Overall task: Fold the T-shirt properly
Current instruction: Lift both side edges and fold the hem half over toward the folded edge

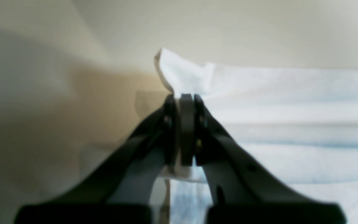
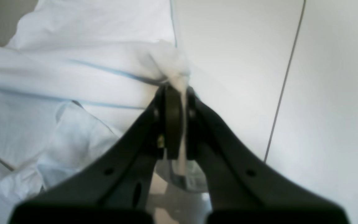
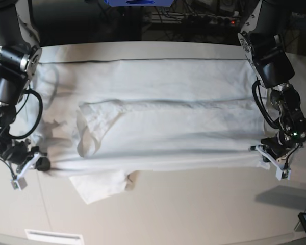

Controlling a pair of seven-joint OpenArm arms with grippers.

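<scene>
My left arm reaches down from the far edge of the plain white cotton T-shirt (image 3: 163,117) to its near hem, wrist bent low, and my left gripper (image 1: 186,99) has its black jaws pressed together on a pinched corner of that shirt's cloth. My right arm comes down along the shirt's opposite end, cable looping beside the forearm, and my right gripper (image 2: 175,90) has its jaws clamped on a bunched fold at the shirt's near edge. Both grippers sit low at the shirt's near corners, well apart, one at each end.
</scene>
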